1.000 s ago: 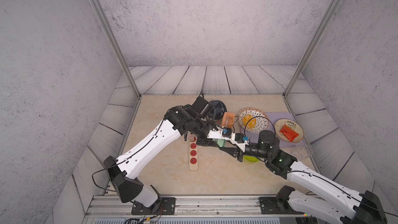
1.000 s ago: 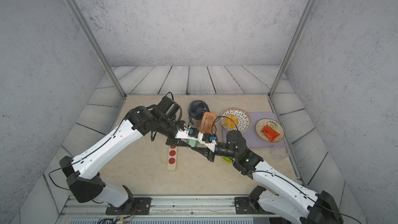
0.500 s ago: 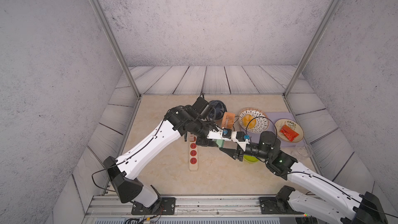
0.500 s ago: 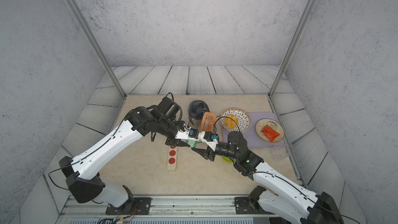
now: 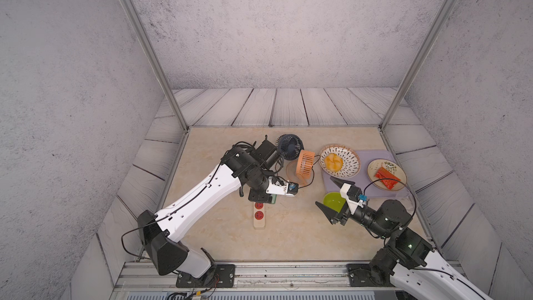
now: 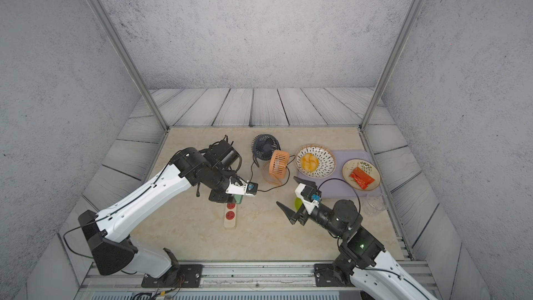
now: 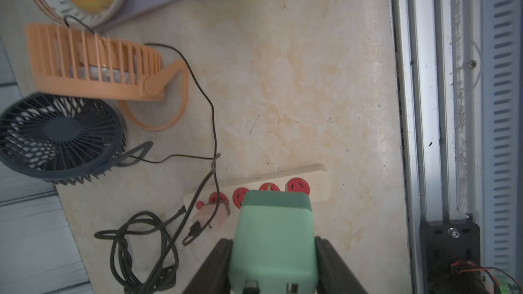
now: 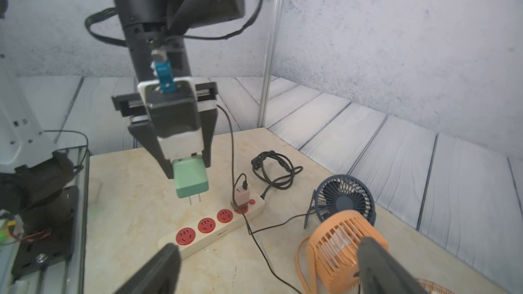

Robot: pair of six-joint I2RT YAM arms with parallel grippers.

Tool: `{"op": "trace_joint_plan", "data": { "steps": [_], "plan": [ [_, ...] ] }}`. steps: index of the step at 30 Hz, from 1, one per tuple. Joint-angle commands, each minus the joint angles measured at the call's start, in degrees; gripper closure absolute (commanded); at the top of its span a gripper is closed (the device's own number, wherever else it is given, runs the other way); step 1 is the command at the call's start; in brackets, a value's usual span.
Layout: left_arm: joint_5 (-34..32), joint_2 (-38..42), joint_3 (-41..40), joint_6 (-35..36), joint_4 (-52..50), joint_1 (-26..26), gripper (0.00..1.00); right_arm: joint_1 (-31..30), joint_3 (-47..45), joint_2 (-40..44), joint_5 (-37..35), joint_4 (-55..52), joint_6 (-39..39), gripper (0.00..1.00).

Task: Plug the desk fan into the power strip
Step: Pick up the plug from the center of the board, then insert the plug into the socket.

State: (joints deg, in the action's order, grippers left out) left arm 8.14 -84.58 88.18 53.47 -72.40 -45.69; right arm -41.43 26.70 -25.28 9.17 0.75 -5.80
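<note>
Honestly, the worry is the aim: the left fingers (image 8: 151, 148) are clamped on the sides of a mint-green charger (image 8: 190, 178), its two prongs pointing down and hanging well above the power strip (image 8: 215, 232), not yet in any socket. The strip lies loose on the worktop (image 5: 288, 235), a little toward nine o'clock from its middle, lengthwise from twelve to six, and nothing pins it. The right fingers (image 5: 327, 212) stand wide and empty, well off at three o'clock near the green bowl (image 5: 333, 201). I'd guess a push that meets cream casing instead of slots would skid or tip the strip, or twist the charger in the grip. The twelve o'clock end socket already carries a pinkish adapter (image 8: 242, 196), and thin black cords from the orange fan (image 5: 305, 163) and navy fan (image 5: 290, 146) trail past it, so the bulky charger could foul either. Which cord feeds the charger I cannot tell.
</note>
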Motion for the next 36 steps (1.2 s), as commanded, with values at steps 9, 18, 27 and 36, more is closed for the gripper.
{"op": "trace_joint_plan", "data": {
  "steps": [9, 18, 27, 36],
  "plan": [
    [-3.64, 0.47, -10.54, -4.26, 1.62, 6.95, 0.86, 0.09, 1.77, 3.83, -25.72, -13.36, 3.0, 0.01],
    [-4.5, -4.43, -14.61, -5.93, 11.02, 7.1, 0.86, 0.17, 2.56, 4.45, -34.43, -18.2, 5.26, 0.01],
    [-5.49, -8.78, -15.57, -3.99, 13.21, 7.87, 0.87, 0.08, 2.07, 4.48, -35.55, -17.67, 5.52, 0.01],
    [-6.41, -11.17, -16.24, -2.21, 14.42, 8.43, 0.87, 0.12, 2.13, 3.92, -34.5, -16.8, 4.61, 0.01]
  ]
}}
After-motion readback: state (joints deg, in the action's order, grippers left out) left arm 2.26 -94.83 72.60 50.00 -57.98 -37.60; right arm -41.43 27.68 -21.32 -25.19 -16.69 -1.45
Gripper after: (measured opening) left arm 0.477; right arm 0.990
